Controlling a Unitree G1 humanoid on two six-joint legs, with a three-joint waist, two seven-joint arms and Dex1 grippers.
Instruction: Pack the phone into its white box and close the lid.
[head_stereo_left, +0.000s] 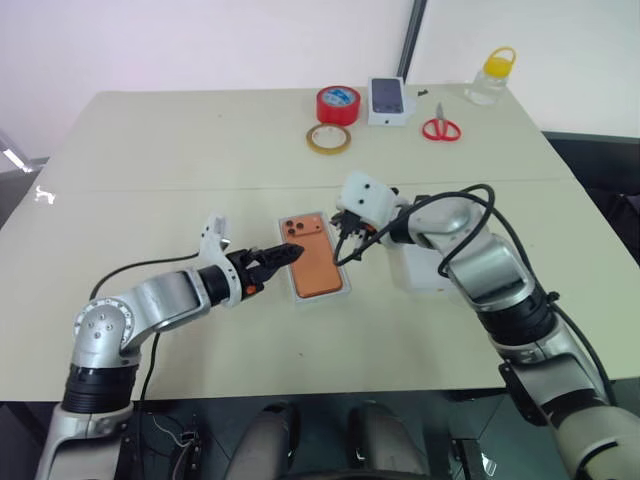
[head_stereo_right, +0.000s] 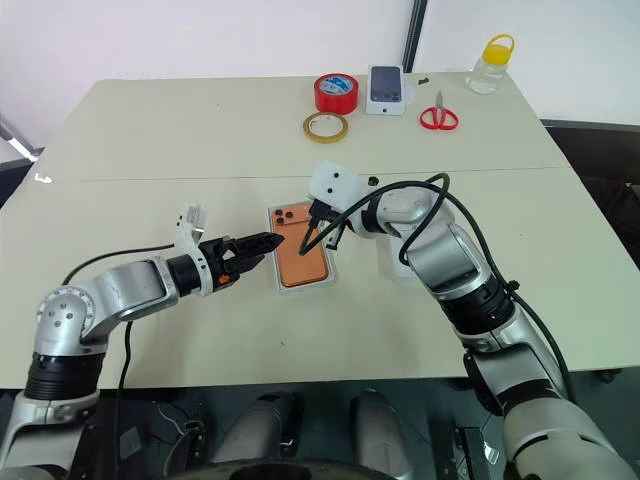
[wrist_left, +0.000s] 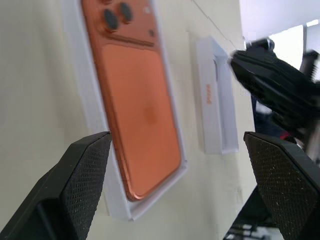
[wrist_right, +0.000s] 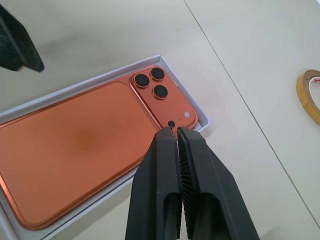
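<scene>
The orange phone (head_stereo_left: 318, 265) lies back-up inside the shallow white box (wrist_left: 85, 75) at the middle of the table, its camera cluster toward the far end. My left gripper (head_stereo_left: 292, 253) is open wide at the box's left side, with the phone seen between its fingers (wrist_left: 82, 185). My right gripper (wrist_right: 175, 131) is shut and empty, its tips just over the phone's camera corner. The white lid (head_stereo_left: 415, 272) rests on the table to the right of the box, partly hidden under my right arm.
At the table's far edge sit a red tape roll (head_stereo_left: 338, 104), a yellowish tape ring (head_stereo_left: 329, 138), a small white box with a dark phone picture (head_stereo_left: 390, 100), red scissors (head_stereo_left: 441, 128) and a yellow-capped jar (head_stereo_left: 492, 78).
</scene>
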